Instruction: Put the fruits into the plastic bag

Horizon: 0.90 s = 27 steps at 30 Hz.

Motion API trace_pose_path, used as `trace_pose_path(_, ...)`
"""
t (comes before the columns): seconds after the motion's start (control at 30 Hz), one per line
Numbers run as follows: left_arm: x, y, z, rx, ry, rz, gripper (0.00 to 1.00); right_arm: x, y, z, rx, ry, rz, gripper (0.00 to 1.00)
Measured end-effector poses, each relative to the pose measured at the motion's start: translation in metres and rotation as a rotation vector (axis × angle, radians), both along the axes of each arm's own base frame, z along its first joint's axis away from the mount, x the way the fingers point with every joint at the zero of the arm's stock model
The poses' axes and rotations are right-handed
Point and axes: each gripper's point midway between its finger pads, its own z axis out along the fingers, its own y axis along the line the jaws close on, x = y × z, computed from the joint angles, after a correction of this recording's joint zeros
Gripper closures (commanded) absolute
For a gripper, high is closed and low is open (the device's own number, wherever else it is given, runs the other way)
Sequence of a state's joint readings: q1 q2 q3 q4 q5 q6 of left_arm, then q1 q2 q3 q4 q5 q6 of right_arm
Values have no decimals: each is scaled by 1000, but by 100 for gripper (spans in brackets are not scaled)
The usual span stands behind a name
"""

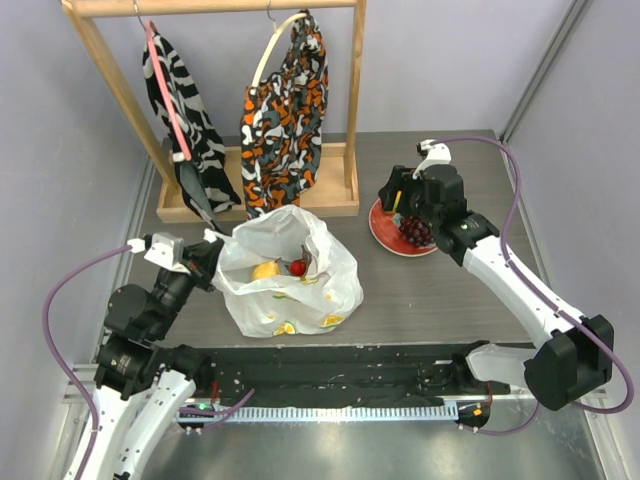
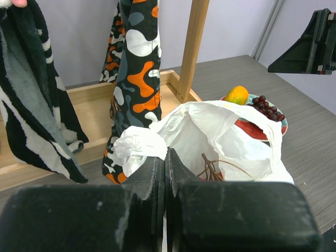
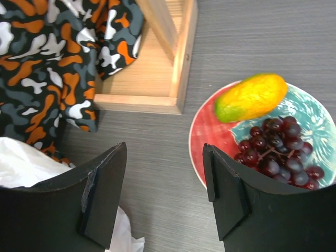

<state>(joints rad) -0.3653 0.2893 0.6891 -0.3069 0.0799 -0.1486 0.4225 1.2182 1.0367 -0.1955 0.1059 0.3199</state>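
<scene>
Plastic bag (image 1: 285,285) stood on the table (image 1: 450,290), centre-left, just in front of the wooden rack (image 1: 340,185), with its mouth open upward. Inside it lay a lemon (image 1: 266,270) and, beside that on the right, a red fruit (image 1: 298,267).

Left gripper (image 2: 166,157) was at the bag's left rim. Its fingers were pressed together, pinching a crumpled fold of the white plastic at their tips; that side of the rim was lifted.

Plate (image 3: 202,152) sat to the right of the bag, apart from it and near the corner of the rack's base. On it were a bunch of grapes (image 3: 278,149) and a mango (image 3: 251,96), the mango at the plate's far side and close beside the grapes.

Right gripper (image 3: 164,157) hovered over the plate's left edge, fingers spread wide and holding nothing. Between them showed bare table and the plate's rim.

On the rack hung a zebra-striped cloth (image 1: 185,100) at left and an orange-black cloth (image 1: 285,110) at right, the latter reaching down just behind the bag.
</scene>
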Motion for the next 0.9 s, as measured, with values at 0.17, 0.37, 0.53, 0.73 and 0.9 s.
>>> trace_pose_path(0.17, 0, 0, 0, 0, 0, 0, 100, 3, -18, -10, -16, 30, -51, 30)
trace_pose_path(0.37, 0, 0, 0, 0, 0, 0, 100, 8, -48, -27, -55, 74, -149, 25)
trace_pose_path(0.53, 0, 0, 0, 0, 1, 0, 100, 9, -67, -54, -110, 146, -214, 15)
trace_pose_path(0.73, 0, 0, 0, 0, 1, 0, 100, 8, -81, -89, -192, 242, -262, 8)
trace_pose_path(0.9, 0, 0, 0, 0, 0, 0, 100, 9, -89, -108, -243, 289, -283, 4)
